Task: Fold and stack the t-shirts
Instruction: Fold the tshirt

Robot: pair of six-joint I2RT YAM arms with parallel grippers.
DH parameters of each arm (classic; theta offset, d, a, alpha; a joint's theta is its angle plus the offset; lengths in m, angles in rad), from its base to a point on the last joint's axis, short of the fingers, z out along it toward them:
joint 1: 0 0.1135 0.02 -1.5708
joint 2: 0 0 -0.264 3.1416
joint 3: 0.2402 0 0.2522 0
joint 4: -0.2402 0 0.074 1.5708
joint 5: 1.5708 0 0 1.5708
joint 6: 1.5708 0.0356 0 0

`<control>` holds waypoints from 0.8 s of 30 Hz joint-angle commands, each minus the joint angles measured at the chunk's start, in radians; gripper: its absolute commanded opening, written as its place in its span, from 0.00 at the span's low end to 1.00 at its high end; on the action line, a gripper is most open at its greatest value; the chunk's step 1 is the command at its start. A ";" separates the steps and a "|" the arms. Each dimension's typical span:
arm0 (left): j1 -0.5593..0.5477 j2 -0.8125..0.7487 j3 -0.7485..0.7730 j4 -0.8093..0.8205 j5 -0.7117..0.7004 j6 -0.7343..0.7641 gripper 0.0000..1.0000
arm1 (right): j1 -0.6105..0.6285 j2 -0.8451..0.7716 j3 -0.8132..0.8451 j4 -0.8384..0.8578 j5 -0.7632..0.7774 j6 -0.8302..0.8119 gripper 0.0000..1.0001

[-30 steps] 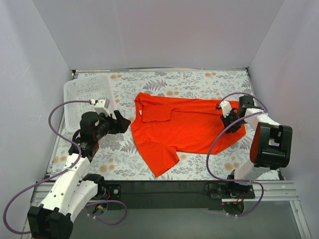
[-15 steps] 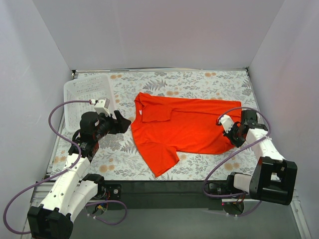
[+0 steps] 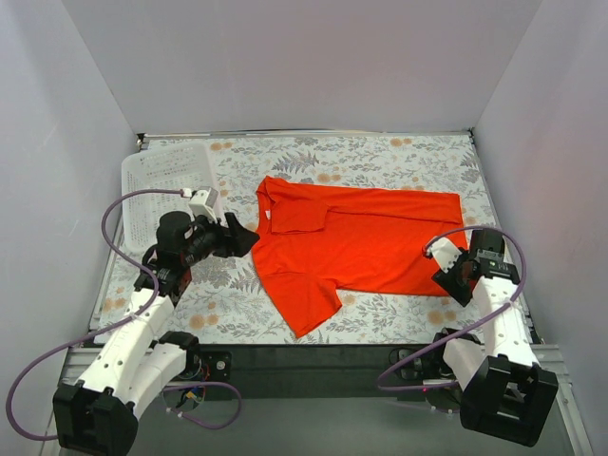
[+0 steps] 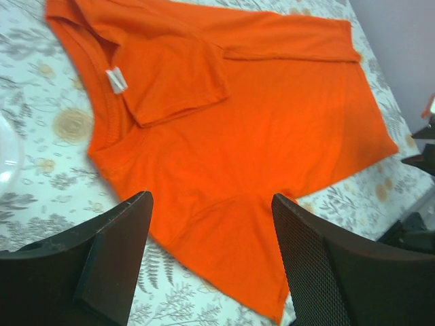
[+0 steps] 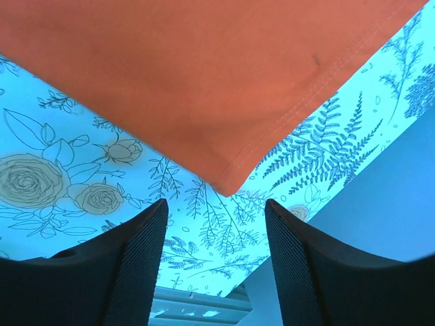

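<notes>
The shirt (image 3: 356, 242) lies spread on the table (image 3: 380, 152), and with the left gripper (image 3: 242, 235) and right gripper (image 3: 454, 277) both splayed empty beside its edges, I'd have each pinch a corner cleanly, low, before folding across.

Seen from the left wrist, the t-shirt (image 4: 272, 122) runs off the top edge at its collar end. One edge of its near sleeve sits behind the left arm's fingers (image 4: 319, 272), themselves cropped by the bottom edge. The collar tag (image 4: 117, 80) is too small to read. A pale sliver (image 4: 5, 163) at the left edge shows too little to name.

From the right wrist, only one hem corner of the t-shirt shows. The right arm's fingers (image 5: 132, 272) are cut off below.

From above, those fingers are too small and dark to judge, and the basket (image 3: 161, 176) has its near corner behind the left arm's camera (image 3: 201, 202).
</notes>
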 commanded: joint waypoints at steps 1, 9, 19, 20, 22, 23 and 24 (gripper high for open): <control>-0.018 0.036 0.002 0.024 0.132 -0.044 0.66 | -0.017 -0.007 0.092 -0.051 -0.093 -0.045 0.56; -0.111 0.213 0.133 -0.356 0.007 -0.342 0.53 | -0.016 0.108 0.136 -0.132 -0.465 -0.154 0.60; -0.545 0.049 -0.134 -0.342 -0.149 -0.948 0.56 | -0.016 0.210 0.137 -0.062 -0.628 -0.073 0.61; -0.585 0.055 -0.139 -0.343 -0.183 -0.986 0.56 | -0.016 0.211 0.138 -0.057 -0.637 -0.071 0.61; -0.657 0.079 -0.154 -0.320 -0.275 -1.097 0.57 | -0.016 0.216 0.135 -0.042 -0.645 -0.065 0.61; -0.718 0.122 -0.154 -0.312 -0.306 -1.138 0.57 | -0.016 0.220 0.132 -0.040 -0.648 -0.062 0.61; -0.749 0.156 -0.151 -0.294 -0.330 -1.208 0.57 | -0.016 0.219 0.129 -0.036 -0.649 -0.059 0.61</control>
